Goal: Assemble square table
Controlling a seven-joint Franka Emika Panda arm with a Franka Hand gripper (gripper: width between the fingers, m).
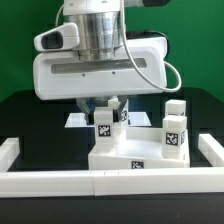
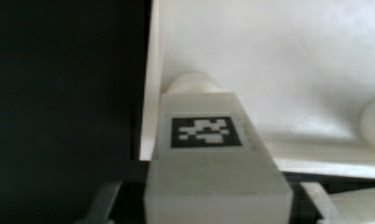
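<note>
Square table (image 1: pixel 128 156) — white, smooth, raised-rimmed slab

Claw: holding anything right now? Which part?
Yes: the claw grips a tagged leg block at one end, above the square table slab.

You've got a white tabletop slab (image 1: pixel 128 155) and white leg blocks (image 1: pixel 175 132), each tagged with black-and-white squares. Counter (image 1: pixel 25 115) is black, backdrop (image 1: pixel 200 40) green, border rails (image 1: pixel 60 182) white. Leg in the wrist view (image 2: pixel 205 150): white, same tag.
</note>
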